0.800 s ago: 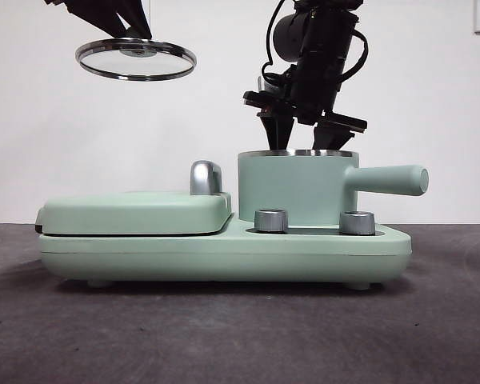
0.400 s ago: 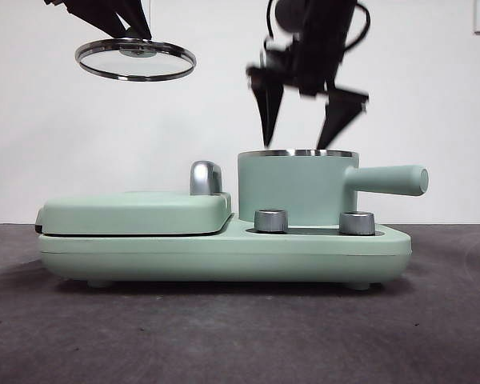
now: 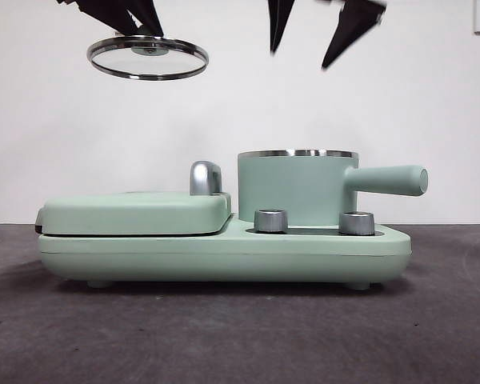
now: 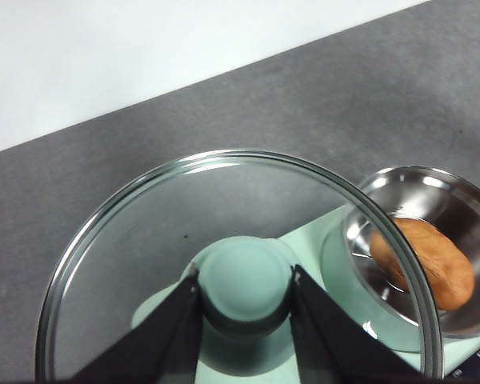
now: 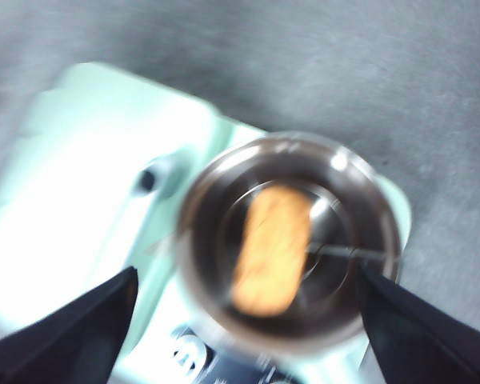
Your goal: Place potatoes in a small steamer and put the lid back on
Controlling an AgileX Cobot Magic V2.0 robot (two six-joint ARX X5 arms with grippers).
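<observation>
The mint-green small steamer [image 3: 298, 189] stands on the right half of the green appliance, its stubby handle pointing right. One orange-brown potato [image 5: 272, 248] [image 4: 424, 262] lies inside its steel bowl [image 5: 292, 240]. High above the pot, my right gripper [image 3: 312, 36] is open and holds nothing. At the upper left, my left gripper [image 3: 136, 24] is shut on the green knob [image 4: 246, 284] of the glass lid [image 3: 147, 58], which hangs in the air above the flat grill cover.
The flat hinged grill plate [image 3: 136, 213] with a chrome handle [image 3: 205, 178] fills the appliance's left half. Two steel dials [image 3: 271, 221] sit on the base in front of the pot. Dark table surface [image 3: 240, 336] stretches in front.
My right gripper has risen from the pot's rim to the top edge, jaws open. The left gripper has carried the lid slightly to the right.
</observation>
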